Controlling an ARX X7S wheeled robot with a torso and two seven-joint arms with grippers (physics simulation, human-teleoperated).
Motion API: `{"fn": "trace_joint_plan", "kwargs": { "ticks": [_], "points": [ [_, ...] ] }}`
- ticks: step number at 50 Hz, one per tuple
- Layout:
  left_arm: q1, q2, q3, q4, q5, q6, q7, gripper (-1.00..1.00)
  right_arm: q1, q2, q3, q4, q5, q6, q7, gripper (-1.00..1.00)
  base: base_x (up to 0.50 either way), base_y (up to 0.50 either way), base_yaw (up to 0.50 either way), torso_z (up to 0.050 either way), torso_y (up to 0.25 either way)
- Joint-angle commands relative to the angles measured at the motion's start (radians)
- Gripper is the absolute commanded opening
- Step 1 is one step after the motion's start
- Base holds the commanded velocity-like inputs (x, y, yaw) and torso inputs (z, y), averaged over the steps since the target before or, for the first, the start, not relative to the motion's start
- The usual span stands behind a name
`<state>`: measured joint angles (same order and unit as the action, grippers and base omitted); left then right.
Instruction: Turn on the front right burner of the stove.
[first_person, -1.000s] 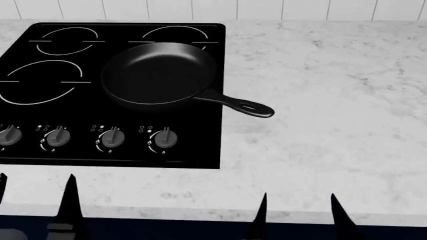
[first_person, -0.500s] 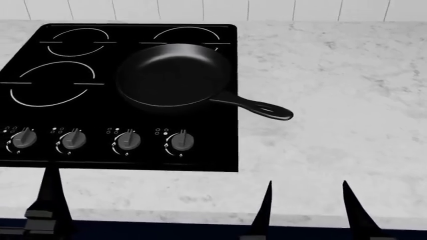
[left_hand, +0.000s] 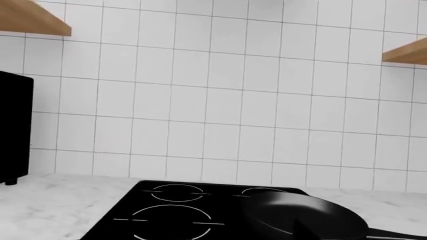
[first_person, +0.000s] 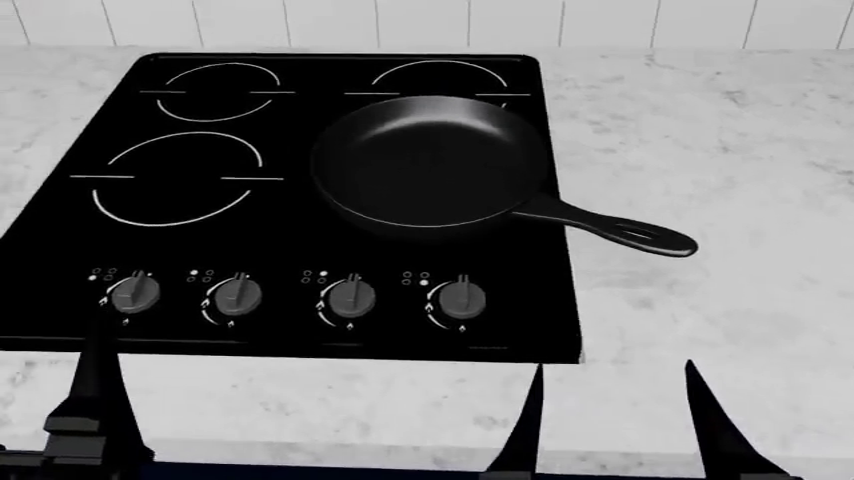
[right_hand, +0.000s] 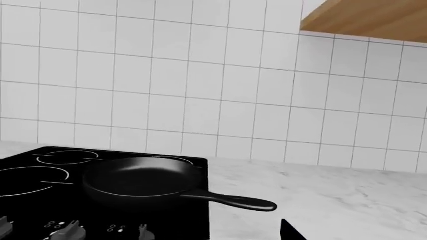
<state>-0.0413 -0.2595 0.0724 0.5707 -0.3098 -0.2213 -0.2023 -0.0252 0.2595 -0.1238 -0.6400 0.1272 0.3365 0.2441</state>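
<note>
Since the earlier head-view frames, the stove (first_person: 287, 200) is seen shifted toward the right of the picture and more of its width is now shown, with all four knobs in view; the dark fingertips at the lower edge are seen in much the same spots as half a second ago.

Beginning at the left, the left gripper (first_person: 96, 400) is shown only as one dark pointed finger rising from the lower edge, with a second finger barely caught at the corner. Whether it is spread or closed cannot be told. Nothing is seen held in it. Just ahead of it, across a strip of white marble counter (first_person: 707, 150), the leftmost knob (first_person: 134, 294) is set. Three cooking zones outlined in white arcs are drawn on the glass further ahead.

A row of grey knobs runs toward the right gripper's side, ending in the fourth knob (first_person: 461, 298), which lies ahead of and slightly to the left of the right gripper (first_person: 614, 420).

The front right burner (first_person: 434, 228) is almost wholly covered by a black frying pan (first_person: 427, 165), ahead of the right gripper and beyond the fourth knob. The pan's handle (first_person: 621, 232) reaches out over the counter, straight ahead of the right gripper.

The right gripper is shown spread, its two pointed fingers well apart, nothing between them, clear of the stove.
</note>
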Motion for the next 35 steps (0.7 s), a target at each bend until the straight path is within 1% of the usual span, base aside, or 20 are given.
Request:
{"fn": "trace_joint_plan", "kwargs": {
  "ticks": [1,7,18,20,21,23,24,27,28,33,35],
  "points": [
    [-0.008,-0.010,0.008,-0.011,-0.002,0.006,-0.003,1.00,-0.005,0.006,-0.006,0.001,0.000,-0.008,0.011,1.00,0.09,0.27,0.00,0.000,0.000],
    [0.002,-0.010,0.008,-0.014,-0.003,0.013,-0.010,1.00,-0.018,0.004,-0.002,0.015,0.002,-0.025,0.021,1.00,0.11,0.23,0.00,0.000,0.000],
    [0.000,-0.012,0.012,-0.017,-0.010,0.019,-0.013,1.00,-0.019,0.010,-0.011,0.020,0.002,-0.026,0.029,1.00,0.29,0.00,0.00,0.000,0.000],
    [0.001,-0.014,0.015,-0.016,-0.008,0.019,-0.015,1.00,-0.020,0.015,-0.025,0.015,-0.004,-0.027,0.023,1.00,0.29,0.20,0.00,0.000,0.000],
    [-0.009,-0.019,0.012,0.008,-0.018,-0.012,-0.024,1.00,-0.019,0.017,-0.024,0.011,-0.003,-0.024,0.024,1.00,0.25,0.28,0.00,0.000,0.000],
    [-0.002,-0.014,0.015,-0.013,-0.010,0.016,-0.018,1.00,-0.018,0.018,-0.021,0.013,0.001,-0.026,0.025,1.00,0.25,0.28,0.00,0.000,0.000],
    [-0.011,-0.018,0.016,0.002,-0.016,-0.006,-0.023,1.00,-0.018,0.018,-0.020,0.013,0.002,-0.027,0.025,1.00,0.23,0.28,0.00,0.000,0.000],
    [-0.006,-0.016,0.019,-0.009,-0.013,0.009,-0.020,1.00,-0.017,0.020,-0.019,0.013,0.004,-0.025,0.028,1.00,0.22,0.28,0.00,0.000,0.000],
    [-0.016,-0.019,0.018,0.005,-0.021,-0.014,-0.026,1.00,-0.016,0.020,-0.018,0.012,0.005,-0.024,0.029,1.00,0.18,0.27,0.00,0.000,0.000],
    [-0.024,-0.019,0.028,0.010,-0.022,-0.028,-0.033,1.00,-0.020,0.025,-0.019,0.017,0.009,-0.028,0.029,1.00,0.09,0.07,0.00,0.000,0.000],
    [-0.019,-0.014,0.035,-0.012,-0.010,-0.003,-0.027,1.00,-0.020,0.024,-0.014,0.021,0.011,-0.030,0.032,1.00,0.08,0.07,0.00,0.000,0.000]
  ]
}}
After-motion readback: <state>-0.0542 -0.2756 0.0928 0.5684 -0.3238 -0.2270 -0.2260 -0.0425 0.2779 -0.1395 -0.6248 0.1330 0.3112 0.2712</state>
